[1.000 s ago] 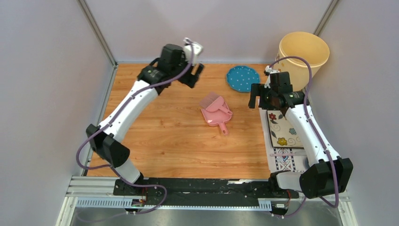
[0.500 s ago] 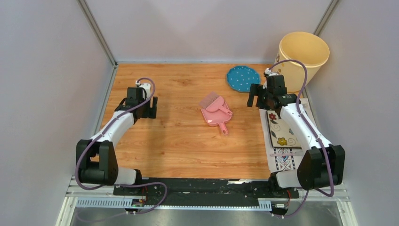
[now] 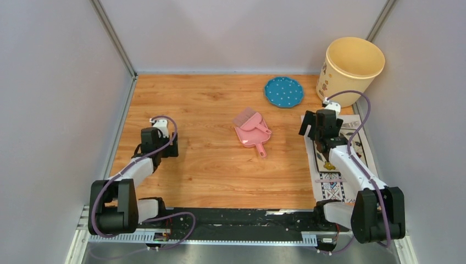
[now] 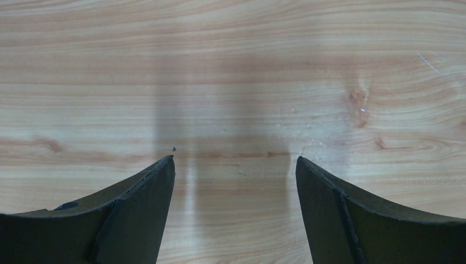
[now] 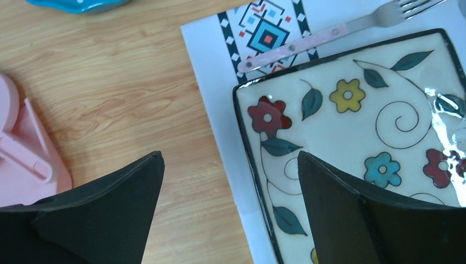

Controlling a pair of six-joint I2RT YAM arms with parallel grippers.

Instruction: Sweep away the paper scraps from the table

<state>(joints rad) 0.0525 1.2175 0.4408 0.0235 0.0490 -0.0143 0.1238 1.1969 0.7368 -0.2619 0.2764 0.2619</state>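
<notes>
Both arms have pulled back near you; left gripper (image 4: 235, 159) and right gripper (image 5: 231, 157) gape wide, empty. No scraps seem left, so just park.

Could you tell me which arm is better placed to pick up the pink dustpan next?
Right, probably. The right gripper hangs open nearer the dustpan, whose pink edge shows in its wrist view. The left gripper, also open, sits farther off and sees only the wooden table.

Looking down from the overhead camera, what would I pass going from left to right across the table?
left arm → pink dustpan → blue dotted plate → cream bucket
</notes>
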